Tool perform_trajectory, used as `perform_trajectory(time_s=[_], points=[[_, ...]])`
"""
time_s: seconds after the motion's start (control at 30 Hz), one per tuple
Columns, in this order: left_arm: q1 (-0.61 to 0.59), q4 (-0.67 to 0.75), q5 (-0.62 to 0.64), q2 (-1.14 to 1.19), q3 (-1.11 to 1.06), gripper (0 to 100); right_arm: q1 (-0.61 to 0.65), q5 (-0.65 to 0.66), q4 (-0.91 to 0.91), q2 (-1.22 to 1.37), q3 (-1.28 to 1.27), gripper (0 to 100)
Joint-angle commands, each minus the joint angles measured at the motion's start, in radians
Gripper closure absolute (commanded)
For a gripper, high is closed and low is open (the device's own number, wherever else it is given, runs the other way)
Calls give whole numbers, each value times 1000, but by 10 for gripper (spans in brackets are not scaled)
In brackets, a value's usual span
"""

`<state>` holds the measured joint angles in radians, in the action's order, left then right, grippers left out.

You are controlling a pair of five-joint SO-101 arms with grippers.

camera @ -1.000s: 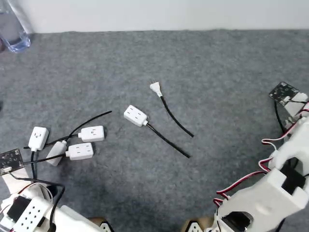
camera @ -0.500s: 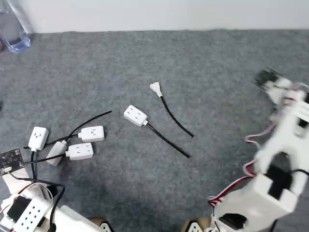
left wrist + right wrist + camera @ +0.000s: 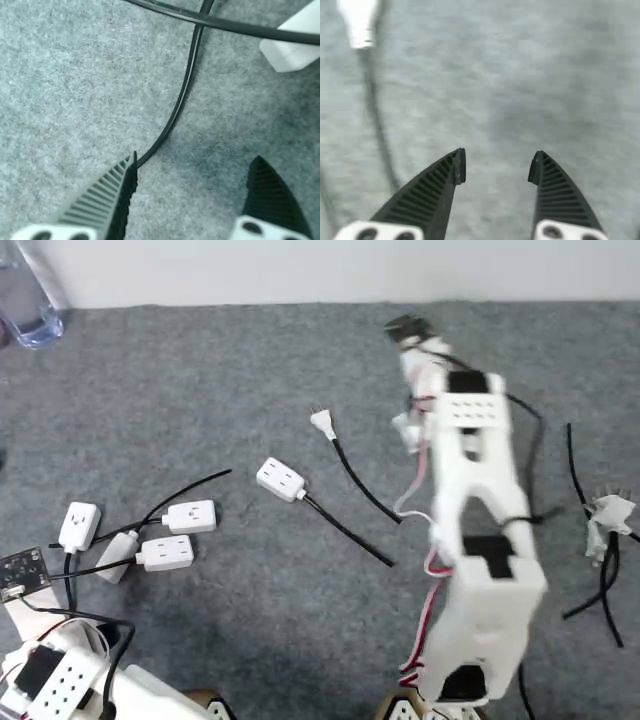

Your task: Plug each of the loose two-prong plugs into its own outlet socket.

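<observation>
1. Plug (image 3: pixel 320 421), two-pronged and white, lies loose on the grey carpet (image 3: pixel 200 380) with its black cord (image 3: pixel 365 495) trailing away. It is near the outlet socket (image 3: pixel 281 480) but apart from it.
2. My right gripper (image 3: pixel 497 167) hangs over the carpet, its jaws partly spread and empty, with the plug (image 3: pixel 359 20) lying ahead of it.
3. My left gripper (image 3: pixel 195 162) gapes wide, gripping nothing, above a black cable (image 3: pixel 175 115).

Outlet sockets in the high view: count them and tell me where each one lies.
4. The mid-table socket lies alone; three cluster at the left: far-left socket, upper socket, lower socket. A paler block beside them may be another.
</observation>
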<state>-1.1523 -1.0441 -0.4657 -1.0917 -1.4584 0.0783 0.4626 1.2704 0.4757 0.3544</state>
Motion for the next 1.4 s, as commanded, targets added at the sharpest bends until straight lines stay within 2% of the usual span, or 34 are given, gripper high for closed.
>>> perform_trajectory(time_s=[0.0, 0.17, 0.3, 0.5, 0.67, 0.87, 1.07, 1.13, 1.3, 1.37], points=[[-3, 21, -6, -12, 5, 665, 54, 38, 234, 119, 239, 798], [-2, 34, -6, -12, 5, 665, 51, 61, 432, 259, 384, 797], [-2, 35, -6, -12, 5, 665, 56, 63, 496, 285, 391, 797], [-2, 35, -6, -12, 5, 665, 113, 61, 519, 277, 382, 797], [-2, 35, -6, -12, 4, 665, 186, 95, 516, 272, 275, 797], [-2, 35, -6, -12, 4, 665, 163, 129, 510, 283, 238, 797], [-2, 35, -6, -12, 4, 665, 148, 158, 414, 277, 101, 804], [-2, 35, -6, -12, 4, 665, 148, 175, 384, 275, 69, 838], [-2, 35, -6, -12, 4, 665, 150, 192, 372, 275, 61, 998], [-2, 35, -6, -12, 4, 665, 145, 192, 371, 275, 61, 974]])
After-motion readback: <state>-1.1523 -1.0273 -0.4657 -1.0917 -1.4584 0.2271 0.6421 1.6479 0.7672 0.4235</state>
